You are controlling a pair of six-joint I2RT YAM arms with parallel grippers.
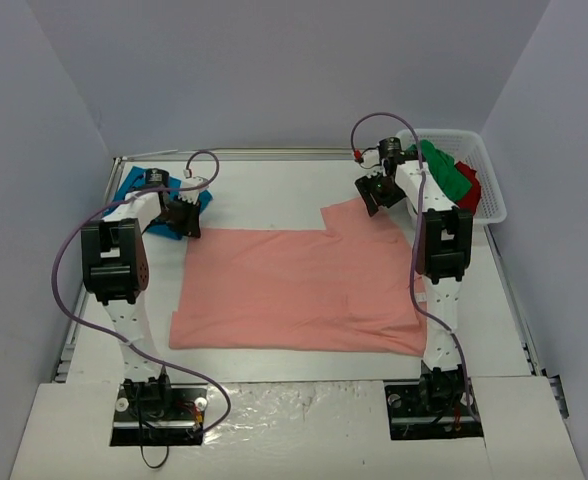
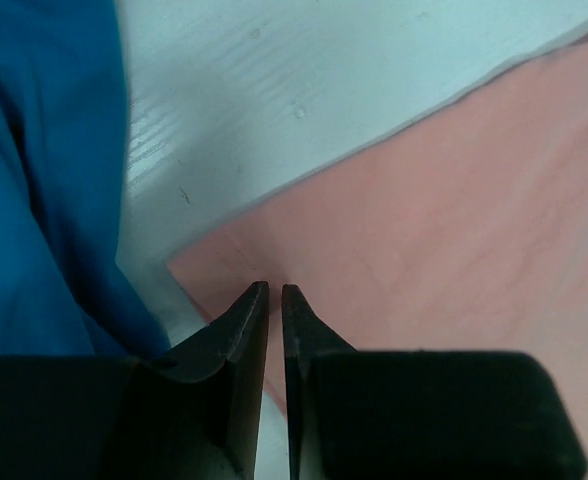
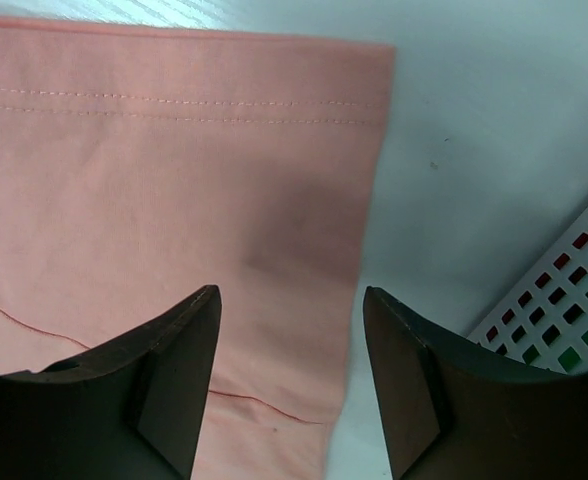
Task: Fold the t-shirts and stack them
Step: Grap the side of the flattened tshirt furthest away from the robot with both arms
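Here we see the white table [image 1: 274, 200] taking up most of the top view, with the salmon-pink t-shirt [image 1: 294, 290] spread flat across its middle. One part of the shirt juts toward the far right. The shirt's near right corner is folded over itself, beside the right arm.

At the far right corner stands the white mesh basket [image 1: 489, 190]. A green t-shirt [image 1: 444, 172] and a red t-shirt [image 1: 467, 190] are heaped in it, the green one spilling over its left rim. At the far left corner lies the teal-blue t-shirt [image 1: 134, 185], bunched up, well apart from the basket and just beyond the pink shirt's far left corner.

The left gripper [image 1: 184, 222] sits at that far left corner of the pink shirt, between it and the teal one. In the left wrist view its tips [image 2: 275, 290] are clenched to a thin slit right at the pink corner. We cannot tell whether they pinch any cloth.

The right gripper [image 1: 379, 195] hangs over the jutting part of the shirt, near the basket. In the right wrist view its jaws [image 3: 292, 295] stand wide apart and hold nothing. One finger [image 3: 179, 380] is over the pink cloth, the other over bare table, and the shirt's side edge runs between them.
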